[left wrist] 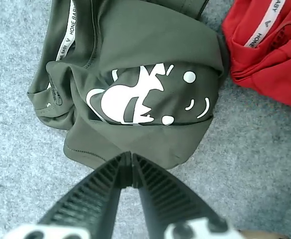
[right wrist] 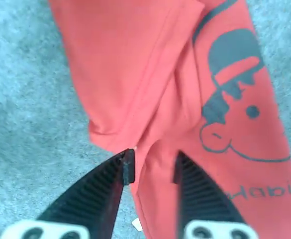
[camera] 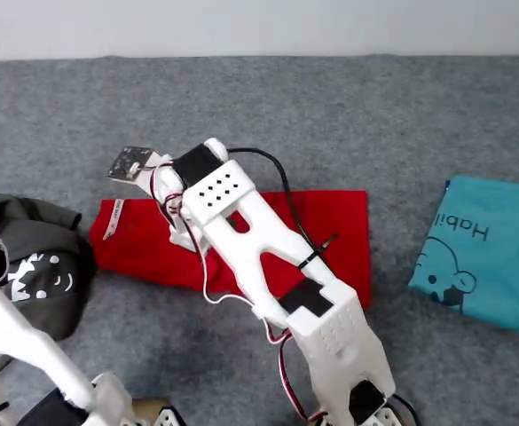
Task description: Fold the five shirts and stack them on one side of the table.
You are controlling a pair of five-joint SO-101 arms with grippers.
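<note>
A red shirt (camera: pixel 339 231) lies roughly folded into a long strip at the middle of the grey table (camera: pixel 374 106). My right gripper (right wrist: pixel 154 169) is open, low over the strip a little left of its middle, its fingers astride a raised fold of the red shirt (right wrist: pixel 135 64) near the printed figure. A dark green shirt (camera: pixel 37 257) with a white print lies crumpled at the left. My left gripper (left wrist: pixel 131 172) is shut on nothing, hanging just above the near hem of the dark green shirt (left wrist: pixel 145 50). A teal shirt (camera: pixel 485 253) lies flat at the right edge.
The right arm (camera: pixel 268 257) stretches diagonally across the red shirt from the front edge. The left arm (camera: pixel 11 337) stands at the front left corner. Bare grey table spans the back and lies between the red and teal shirts.
</note>
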